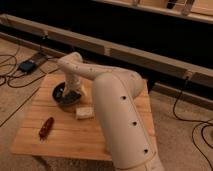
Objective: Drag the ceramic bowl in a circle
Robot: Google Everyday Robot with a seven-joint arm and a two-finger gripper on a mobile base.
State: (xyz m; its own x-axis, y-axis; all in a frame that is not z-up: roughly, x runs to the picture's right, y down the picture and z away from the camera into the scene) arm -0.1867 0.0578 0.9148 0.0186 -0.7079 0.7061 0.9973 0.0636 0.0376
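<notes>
Camera view: tool (71,93) at the ceramic bowl (60,93), on the tabletop (80,142) near its far left corner; tool state cannot be told. Beside the bowl, a pale block (84,113); nearer, a red object (46,128).

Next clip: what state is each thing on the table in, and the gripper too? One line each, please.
ceramic bowl: upright on the table's far-left part, with one gripper finger in it.
gripper: lowered astride the bowl's right rim.
pale block: lying flat just in front of the bowl; contact unclear.
red object: lying near the front-left edge, apart from the rest.
wooden table: level, carrying all three things.
</notes>
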